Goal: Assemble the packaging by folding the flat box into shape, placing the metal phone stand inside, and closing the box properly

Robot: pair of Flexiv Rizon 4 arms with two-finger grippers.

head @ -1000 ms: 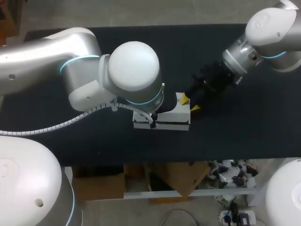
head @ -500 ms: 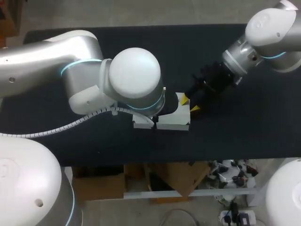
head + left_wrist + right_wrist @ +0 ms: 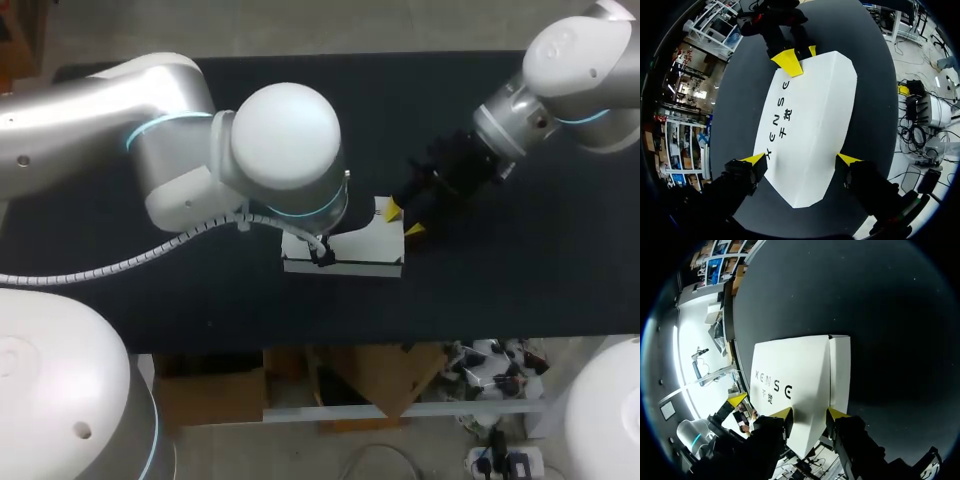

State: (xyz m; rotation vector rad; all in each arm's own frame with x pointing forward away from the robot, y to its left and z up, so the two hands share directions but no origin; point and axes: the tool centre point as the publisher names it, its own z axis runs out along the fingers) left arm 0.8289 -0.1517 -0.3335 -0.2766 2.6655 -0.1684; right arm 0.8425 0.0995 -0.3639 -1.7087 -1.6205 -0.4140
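The white box lies closed at mid-table. My left gripper is spread wide, with its tips against the near and far sides. My right gripper, barely parted, pinches the right end.

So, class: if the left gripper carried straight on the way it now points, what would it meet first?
The white box. The left gripper points down at the box's printed top face, which fills the line ahead, so it would most likely meet that first. Its height above the box is unclear.
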